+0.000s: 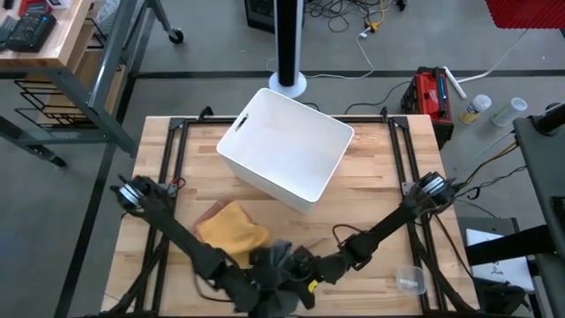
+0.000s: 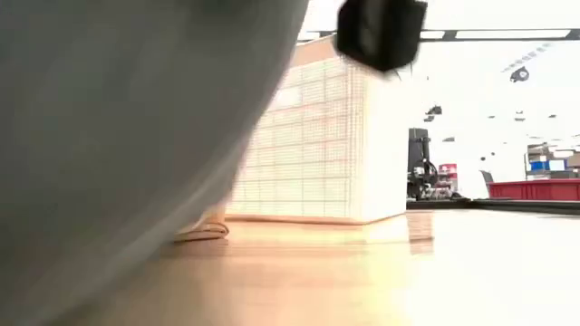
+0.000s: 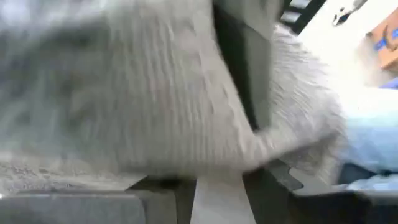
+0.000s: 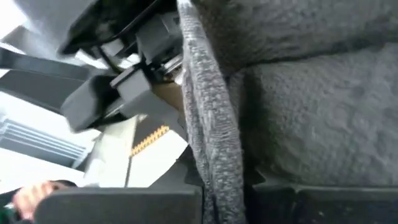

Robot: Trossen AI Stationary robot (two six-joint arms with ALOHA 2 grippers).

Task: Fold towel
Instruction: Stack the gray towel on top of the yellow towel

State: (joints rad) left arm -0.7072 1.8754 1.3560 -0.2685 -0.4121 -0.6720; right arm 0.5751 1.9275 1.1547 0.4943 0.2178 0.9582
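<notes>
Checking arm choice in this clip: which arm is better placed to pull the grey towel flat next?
Roughly even, slightly right. Both grippers meet at the grey towel near the front edge. The left gripper sits beneath the bunched cloth, which fills its wrist view; the right gripper is at its side. Finger states are unclear.

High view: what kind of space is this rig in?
Probably a lab or workshop. A concrete floor strewn with cables, a wooden workbench with metal legs and a red equipment case surround the butcher-block wooden table.
</notes>
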